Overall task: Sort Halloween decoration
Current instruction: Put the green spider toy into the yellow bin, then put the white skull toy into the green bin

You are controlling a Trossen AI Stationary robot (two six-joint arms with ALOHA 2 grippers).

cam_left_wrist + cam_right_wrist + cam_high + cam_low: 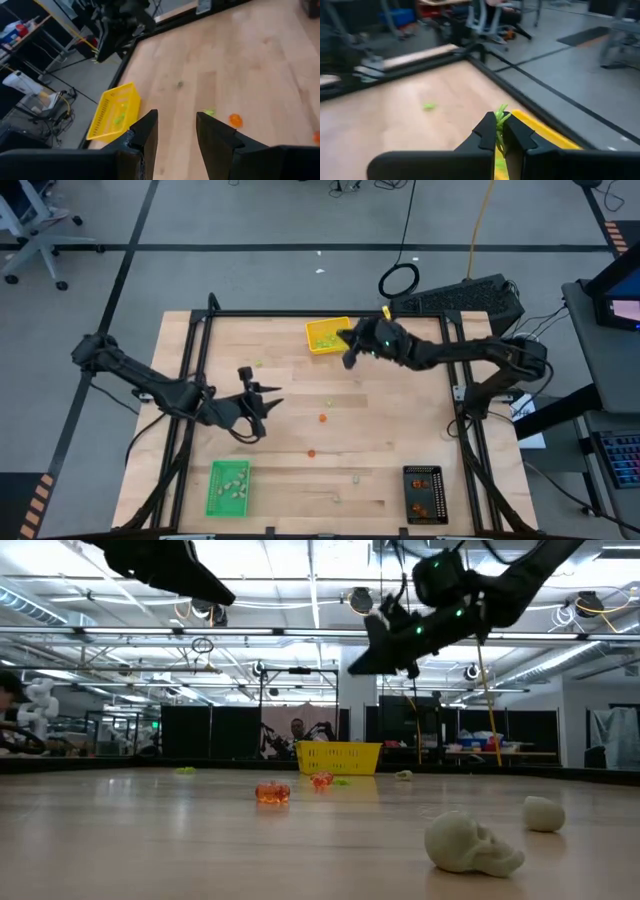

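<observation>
High view: pale wood-plank table (380, 435) inside a black metal frame. 3 mesh-walled trays sit on it: yellow tray (326, 335) at the far edge, green tray (229, 487) and black tray (424, 493) at the near edge.

Right gripper (499, 131) hangs over the yellow tray's rim, its flat dark fingers clenched on a light green decoration piece (500, 116), thin and spiky, protruding between the tips.

Left gripper (176, 131) hovers above mid-table, fingers parted, holding nothing.

Loose pieces lie scattered on the wood: translucent orange piece (272, 793), glossy and lumpy; pale beige skull (470, 843), matte and rounded; a second beige lump (543, 814) just beyond it. More pieces fill the trays.
</observation>
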